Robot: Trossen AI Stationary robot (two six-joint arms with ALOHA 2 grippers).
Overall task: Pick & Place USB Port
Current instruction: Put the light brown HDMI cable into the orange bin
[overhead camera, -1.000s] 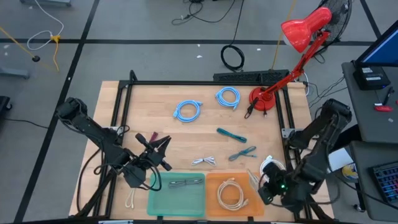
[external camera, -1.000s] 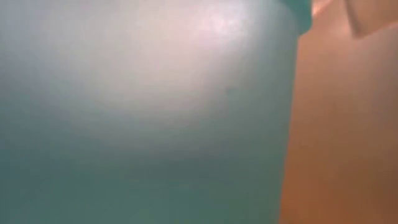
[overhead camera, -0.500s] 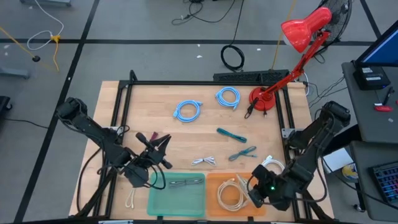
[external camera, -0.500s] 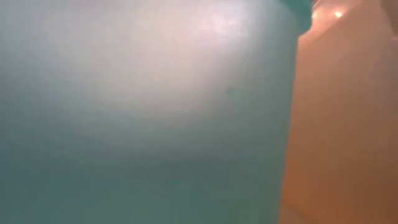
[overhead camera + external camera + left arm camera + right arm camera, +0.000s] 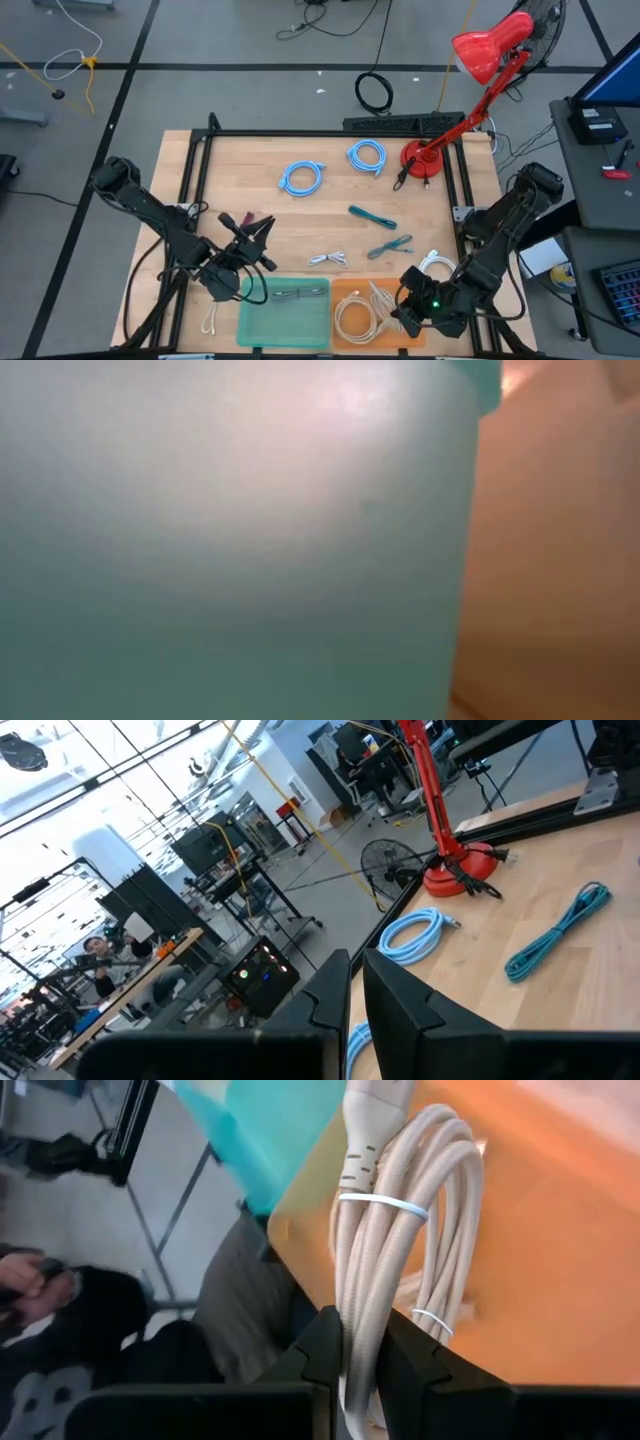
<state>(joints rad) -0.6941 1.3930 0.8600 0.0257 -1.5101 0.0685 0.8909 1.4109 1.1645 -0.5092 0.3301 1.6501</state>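
My right gripper [image 5: 405,308] hovers over the orange tray [image 5: 340,288] at the table's near edge, shut on a beige coiled USB cable [image 5: 400,1230] bound with white ties. A second beige coil [image 5: 350,318] lies in that tray. The green tray [image 5: 285,322] beside it holds a dark cable [image 5: 297,294]. My left gripper [image 5: 255,248] waits shut above the table, just beyond the green tray. The low view shows only the tray walls [image 5: 230,540]. My right gripper pinches the beige coil's bundled strands [image 5: 362,1315] between its two fingers, several strands together. The fingers lie along the strands. The coil reaches out past the fingertips over the orange tray's floor [image 5: 540,1260], plug end [image 5: 372,1110] farthest out. Whether it rests on the tray, I cannot tell.
On the table lie two blue coils [image 5: 301,177] [image 5: 367,156], two teal cables [image 5: 372,216] [image 5: 390,246], a grey-white cable [image 5: 327,259] and a white coil [image 5: 437,265]. A red lamp [image 5: 425,160] stands at the far right corner. Another beige cable [image 5: 211,320] lies left of the green tray.
My right gripper has moved toward the table's left, from the orange tray's right edge to above the tray, carrying the beige cable with it. The beige coil lying in the tray has shifted a little toward the left.
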